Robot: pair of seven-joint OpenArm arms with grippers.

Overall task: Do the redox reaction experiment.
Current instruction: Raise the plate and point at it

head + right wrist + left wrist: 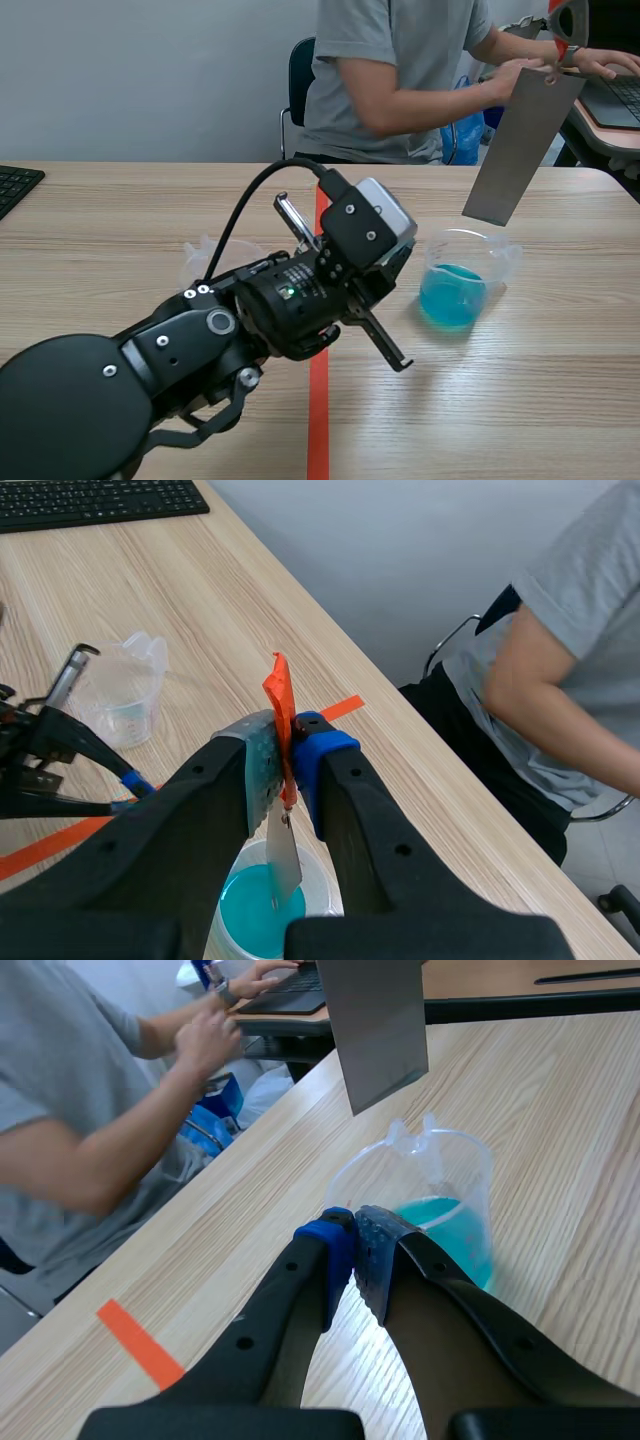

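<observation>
— What's the biggest thing around the beaker (462,285)?

— The wooden counter (560,400) it stands on. Beyond the beaker, across the counter, a person (390,70) in a grey shirt sits with one hand at a laptop.

— And the arms?

— The left arm (150,370) comes in low from the robot's side and ends just short of the beaker. The left pincer (352,1250) is closed on nothing, with its blue and grey pads pressed together. Its tips are right beside the beaker's near wall. I cannot tell whether they touch it.

— Where is the metal sheet (522,145)?

— It hangs tilted above the beaker's mouth, and its lower edge is clear of the rim. The right pincer (285,745) is clamped on an orange tab at the sheet's top end, and the tab (279,692) sticks up between the pads. From that wrist, the sheet drops straight down from the pads towards the beaker.

— What's in the beaker?

— It is clear plastic with blue liquid (452,298) in its lower part.

— Anything else?

— A keyboard (95,498) lies well away from the beaker at the counter's far left. An empty beaker (118,692) stands on the other side of the left arm from the filled one.
</observation>
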